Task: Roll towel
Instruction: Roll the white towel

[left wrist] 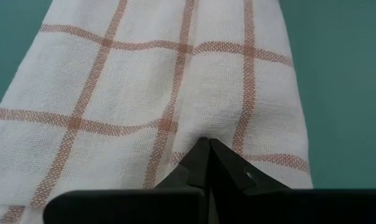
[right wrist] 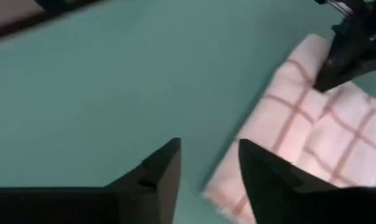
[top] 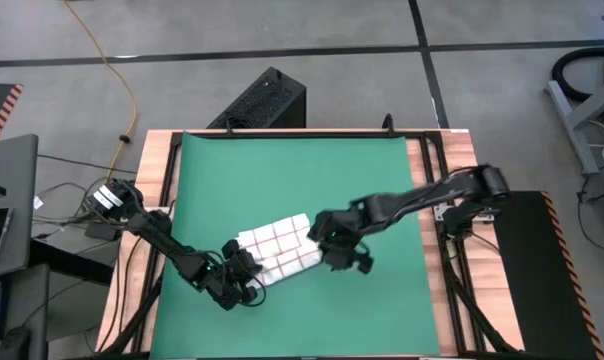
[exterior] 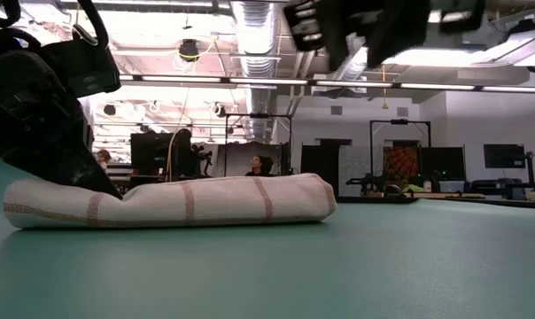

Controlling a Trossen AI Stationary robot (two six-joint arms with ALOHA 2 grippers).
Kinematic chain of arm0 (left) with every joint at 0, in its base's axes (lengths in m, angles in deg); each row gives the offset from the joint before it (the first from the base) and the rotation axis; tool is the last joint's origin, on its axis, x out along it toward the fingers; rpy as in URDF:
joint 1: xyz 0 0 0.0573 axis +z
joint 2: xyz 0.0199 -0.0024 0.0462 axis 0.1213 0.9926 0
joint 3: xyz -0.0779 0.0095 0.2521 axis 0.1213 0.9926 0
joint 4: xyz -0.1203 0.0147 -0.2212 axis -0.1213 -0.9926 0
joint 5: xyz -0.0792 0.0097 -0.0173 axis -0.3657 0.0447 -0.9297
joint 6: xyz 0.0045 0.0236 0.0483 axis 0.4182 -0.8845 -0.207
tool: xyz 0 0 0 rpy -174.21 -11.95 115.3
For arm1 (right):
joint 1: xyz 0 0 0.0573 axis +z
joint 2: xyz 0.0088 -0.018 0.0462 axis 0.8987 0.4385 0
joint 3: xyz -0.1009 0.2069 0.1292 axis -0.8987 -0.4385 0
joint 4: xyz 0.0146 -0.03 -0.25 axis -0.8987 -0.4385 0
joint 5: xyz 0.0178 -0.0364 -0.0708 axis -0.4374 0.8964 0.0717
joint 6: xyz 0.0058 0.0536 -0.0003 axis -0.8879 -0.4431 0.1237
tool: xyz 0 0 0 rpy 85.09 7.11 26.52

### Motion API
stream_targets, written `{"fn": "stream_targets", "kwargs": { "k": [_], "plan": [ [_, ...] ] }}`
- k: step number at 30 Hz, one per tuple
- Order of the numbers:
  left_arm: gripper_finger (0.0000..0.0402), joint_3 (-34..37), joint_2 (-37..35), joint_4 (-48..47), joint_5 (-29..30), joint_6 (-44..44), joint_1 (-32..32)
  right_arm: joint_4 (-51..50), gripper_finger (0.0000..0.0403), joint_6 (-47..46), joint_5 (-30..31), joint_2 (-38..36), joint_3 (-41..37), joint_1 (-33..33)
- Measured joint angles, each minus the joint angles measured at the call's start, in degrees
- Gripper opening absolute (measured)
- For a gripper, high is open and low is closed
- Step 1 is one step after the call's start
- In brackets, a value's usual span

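The towel (top: 277,245) is a white cloth with a red-brown grid, lying as a low roll on the green mat (top: 292,170); in the low view the towel (exterior: 205,202) rests along its whole length. My left gripper (left wrist: 208,144) is shut, with its tips on the towel's near-left end. My right gripper (right wrist: 210,155) is open and hangs above the mat beside the towel's right end (right wrist: 238,186), clear of it; in the low view my right gripper (exterior: 356,35) is high above the roll. My left gripper presses its shut fingertips (left wrist: 203,155) onto the top of the towel near its left end (exterior: 117,197), slanting down from the table's left side. The cloth dips under the tips, and a crease (left wrist: 182,93) runs away from them. The towel lies on the mat.
Bare mat lies to the far side and right of the towel (top: 362,170). Wooden table edges (top: 167,180) frame the mat, and a black box (top: 267,100) stands past the far edge. Machines and a person show in the room behind.
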Motion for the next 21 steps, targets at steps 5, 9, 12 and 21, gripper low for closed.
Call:
{"fn": "stream_targets", "kwargs": {
  "k": [5, 9, 12, 21],
  "plan": [
    [0.0000, 0.0, 0.0, -0.4, -0.2, 0.0, 0.0, 5.3, 0.0224, 0.9, 8.4, 5.6, 0.0, 1.1],
    [0.0000, 0.0, 0.0, -0.5, -0.2, 0.0, 0.0, 6.1, 0.0226, 0.9, 8.7, 9.1, 0.0, 0.1],
    [0.0000, 0.0, 0.0, -0.6, -0.3, 0.0, 0.0, 5.9, 0.0222, 0.0, 8.7, 11.5, 0.0, -0.7],
    [0.0000, 0.1, 0.1, -0.6, -0.5, 0.1, 0.0, 4.7, 0.0211, -5.5, 9.6, 16.3, 0.0, -4.6]
  ]
}}
